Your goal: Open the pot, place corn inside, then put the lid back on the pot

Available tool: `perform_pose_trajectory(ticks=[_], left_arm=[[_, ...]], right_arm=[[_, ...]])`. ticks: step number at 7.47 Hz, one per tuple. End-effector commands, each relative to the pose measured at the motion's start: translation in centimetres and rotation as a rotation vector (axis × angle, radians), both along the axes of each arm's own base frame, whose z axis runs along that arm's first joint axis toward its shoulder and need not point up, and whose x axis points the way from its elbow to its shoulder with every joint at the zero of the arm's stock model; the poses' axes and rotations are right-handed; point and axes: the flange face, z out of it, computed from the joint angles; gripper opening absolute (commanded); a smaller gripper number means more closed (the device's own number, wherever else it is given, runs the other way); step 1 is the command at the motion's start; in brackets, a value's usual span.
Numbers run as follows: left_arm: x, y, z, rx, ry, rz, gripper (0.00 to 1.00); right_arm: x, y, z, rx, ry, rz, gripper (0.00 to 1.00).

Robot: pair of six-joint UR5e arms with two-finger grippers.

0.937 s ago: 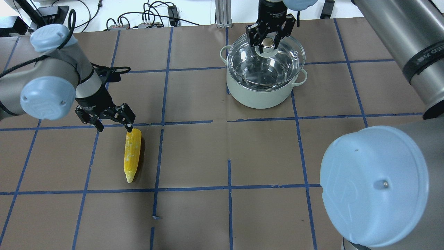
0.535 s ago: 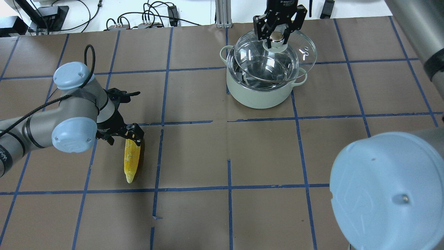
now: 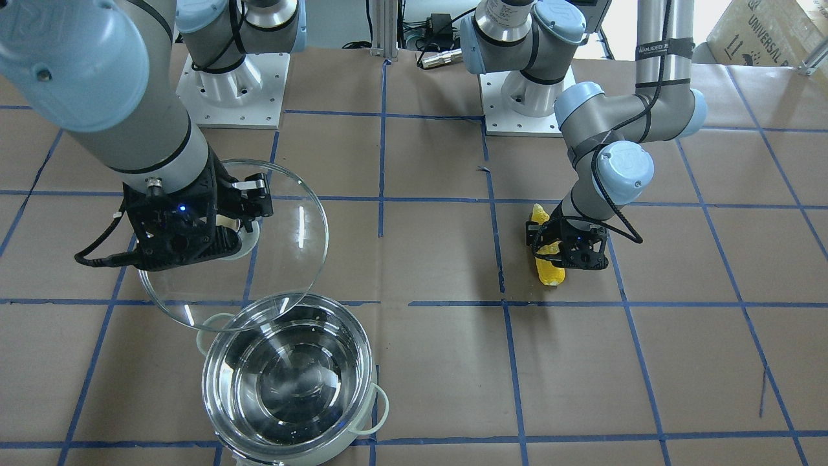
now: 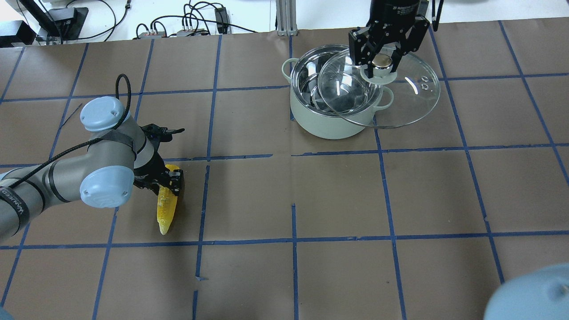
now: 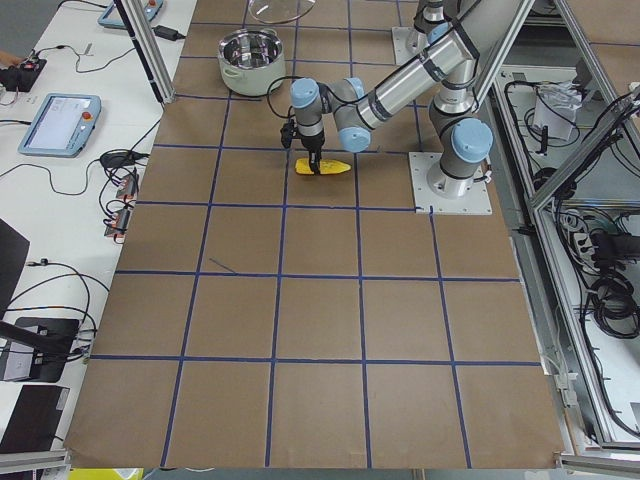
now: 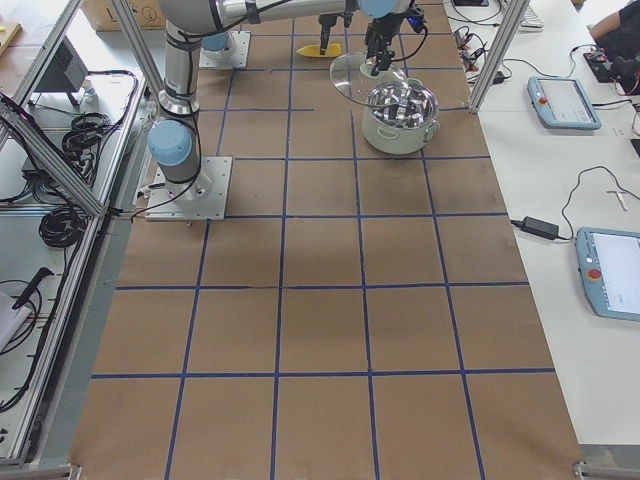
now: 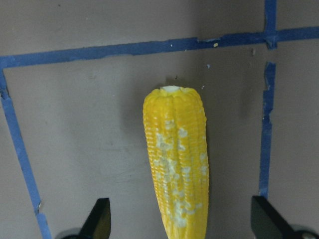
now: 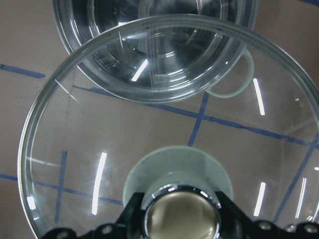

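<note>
The pot (image 4: 329, 122) stands uncovered at the far middle of the table, its shiny inside bare (image 3: 291, 375). My right gripper (image 4: 381, 62) is shut on the knob (image 8: 182, 214) of the glass lid (image 4: 400, 98). It holds the lid tilted in the air, mostly past the pot's right side and overlapping its rim (image 8: 149, 50). The corn (image 4: 165, 211) lies on the table at the left. My left gripper (image 4: 168, 183) is open and low over the corn's middle. In the left wrist view its fingers (image 7: 99, 219) stand wide apart on either side of the corn (image 7: 177, 164), not touching it.
Blue tape lines (image 4: 293, 242) grid the brown table. Cables and power boxes (image 4: 191, 26) lie beyond the far edge. My right arm's elbow (image 4: 533, 298) shows at the near right corner. The two arm bases (image 3: 524, 97) stand at the robot's side.
My right gripper has lifted the lid off the pot and carried it to the right. My left gripper has come down over the corn's middle.
</note>
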Motion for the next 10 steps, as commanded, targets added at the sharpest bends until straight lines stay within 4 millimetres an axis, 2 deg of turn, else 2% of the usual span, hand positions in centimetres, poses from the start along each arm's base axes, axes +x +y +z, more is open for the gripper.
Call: perform_pose_trajectory(ticks=[1, 2, 3, 4, 5, 6, 8, 9, 10], left_arm=[[0.0, -1.1, 2.0, -0.034, -0.013, -0.001, 0.26], [-0.2, -2.2, 3.7, -0.039, -0.013, -0.002, 0.26], [-1.0, -3.3, 5.9, 0.004, 0.002, 0.074, 0.26], [-3.1, -4.4, 8.5, 0.008, 0.053, 0.122, 0.26], [-5.9, -5.0, 10.4, 0.007, 0.055, 0.144, 0.26], [-9.2, -5.6, 12.4, -0.027, 0.053, 0.146, 0.26], [-15.9, -7.0, 17.4, -0.113, 0.128, 0.228, 0.26], [-19.6, -7.4, 18.7, -0.139, 0.133, 0.242, 0.27], [-23.1, -8.5, 18.9, -0.148, 0.140, 0.247, 0.27]], right_arm=[[-1.8, 5.2, -1.3, -0.070, -0.004, -0.013, 0.31], [-2.9, 6.9, -1.3, -0.072, 0.005, -0.015, 0.31], [-4.3, 9.0, -1.5, -0.069, 0.020, -0.023, 0.31], [-6.2, 10.2, -2.5, -0.076, 0.010, -0.062, 0.31], [-7.3, 10.5, -4.5, -0.075, 0.009, -0.084, 0.31], [-7.4, 10.7, -5.3, -0.094, 0.015, -0.079, 0.31], [-8.1, 10.8, -4.9, -0.105, 0.019, -0.049, 0.31], [-8.8, 10.6, -4.9, -0.104, 0.020, -0.063, 0.31], [-9.5, 10.5, -4.9, -0.107, 0.020, -0.075, 0.31]])
